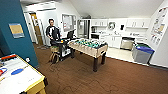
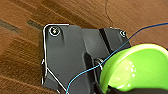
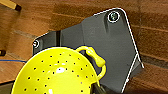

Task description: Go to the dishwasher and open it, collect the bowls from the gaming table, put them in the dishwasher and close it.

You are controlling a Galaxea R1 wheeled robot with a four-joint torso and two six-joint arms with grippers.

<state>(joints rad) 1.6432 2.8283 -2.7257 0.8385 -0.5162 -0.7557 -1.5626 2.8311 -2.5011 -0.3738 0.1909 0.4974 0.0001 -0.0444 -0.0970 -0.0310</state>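
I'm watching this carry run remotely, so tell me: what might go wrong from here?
The foosball table stands between the robot and the dishwasher; a tight path risks a bump. The green bowl and yellow perforated bowl might slip. The blue cable by the green bowl might snag.

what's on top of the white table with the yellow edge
On the gaming table in the head view lie a flat blue oval item and something red near the far edge. Its near part runs out of view, so anything there is unseen.

Lime-green bowl (image 2: 140,67), yellow dotted bowl (image 3: 55,75)
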